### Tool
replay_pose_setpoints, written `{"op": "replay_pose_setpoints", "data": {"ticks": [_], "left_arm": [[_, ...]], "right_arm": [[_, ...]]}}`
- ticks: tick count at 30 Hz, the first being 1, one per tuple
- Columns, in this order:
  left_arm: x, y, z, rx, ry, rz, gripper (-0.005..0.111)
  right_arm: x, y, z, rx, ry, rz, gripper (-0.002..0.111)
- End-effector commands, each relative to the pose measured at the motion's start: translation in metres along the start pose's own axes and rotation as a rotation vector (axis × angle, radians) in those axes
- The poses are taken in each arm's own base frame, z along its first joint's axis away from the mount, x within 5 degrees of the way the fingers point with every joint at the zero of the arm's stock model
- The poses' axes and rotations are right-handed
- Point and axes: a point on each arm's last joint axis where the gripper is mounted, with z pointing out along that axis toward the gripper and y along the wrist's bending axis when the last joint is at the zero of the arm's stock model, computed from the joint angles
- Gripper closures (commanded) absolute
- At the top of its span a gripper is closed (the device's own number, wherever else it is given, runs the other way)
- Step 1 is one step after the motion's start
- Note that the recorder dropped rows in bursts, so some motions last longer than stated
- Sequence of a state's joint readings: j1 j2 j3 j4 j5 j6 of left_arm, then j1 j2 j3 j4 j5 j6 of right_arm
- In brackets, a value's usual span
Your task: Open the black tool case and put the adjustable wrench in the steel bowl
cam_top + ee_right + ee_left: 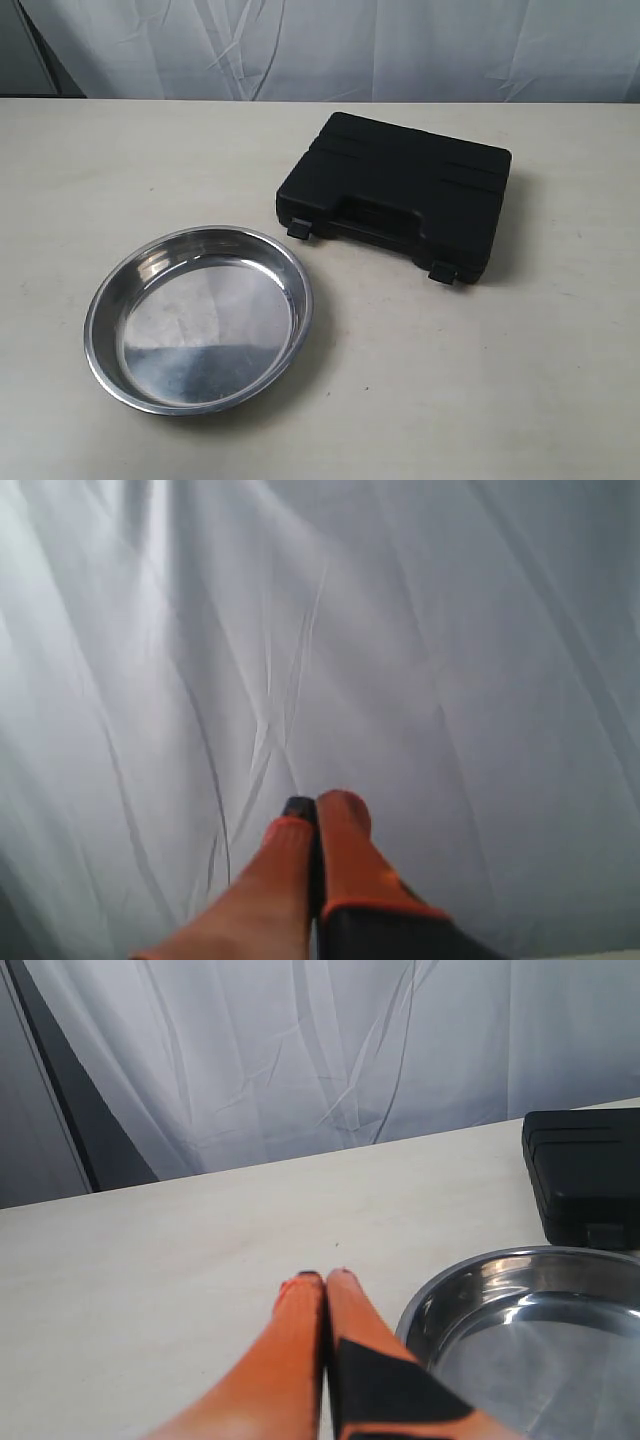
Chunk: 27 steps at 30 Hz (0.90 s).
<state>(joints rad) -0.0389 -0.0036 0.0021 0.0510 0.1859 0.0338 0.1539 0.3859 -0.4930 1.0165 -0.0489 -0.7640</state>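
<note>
1. We see a pale counter (500, 380) and a white curtain (350, 50).
2. The black tool case (395, 190) lies shut by the far edge, and the steel bowl (200, 320) sits by the front edge.
3. The left gripper (325, 1278) and right gripper (315, 810) are pinched tight, holding nothing.
4. We cannot see inside the case.

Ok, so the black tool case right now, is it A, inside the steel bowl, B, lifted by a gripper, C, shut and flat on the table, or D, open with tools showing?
C: the black tool case lies shut on the table, apart from the steel bowl.
</note>
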Motion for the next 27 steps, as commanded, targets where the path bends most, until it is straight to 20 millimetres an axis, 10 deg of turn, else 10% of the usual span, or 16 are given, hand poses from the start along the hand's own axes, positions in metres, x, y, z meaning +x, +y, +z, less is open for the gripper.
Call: {"op": "replay_pose_setpoints", "data": {"ticks": [1,4,8,17,27], "left_arm": [[-0.001,0.000,0.000,0.004,-0.004,-0.008,0.106],[-0.001,0.000,0.000,0.004,-0.004,-0.008,0.106],[-0.001,0.000,0.000,0.004,-0.004,-0.008,0.106],[-0.001,0.000,0.000,0.004,-0.004,-0.008,0.106],[-0.001,0.000,0.000,0.004,-0.004,-0.008,0.106]], "right_arm": [[0.014,0.024,0.095,-0.223,0.483,-0.327,0.109],[0.084,0.029,0.182,-0.435,1.046,-0.275,0.109],[0.166,0.029,0.237,-0.429,1.430,-0.297,0.109],[0.244,0.077,0.253,-0.495,1.540,-0.509,0.109],[0.266,0.091,0.256,-0.533,1.452,-0.737,0.109]]}}
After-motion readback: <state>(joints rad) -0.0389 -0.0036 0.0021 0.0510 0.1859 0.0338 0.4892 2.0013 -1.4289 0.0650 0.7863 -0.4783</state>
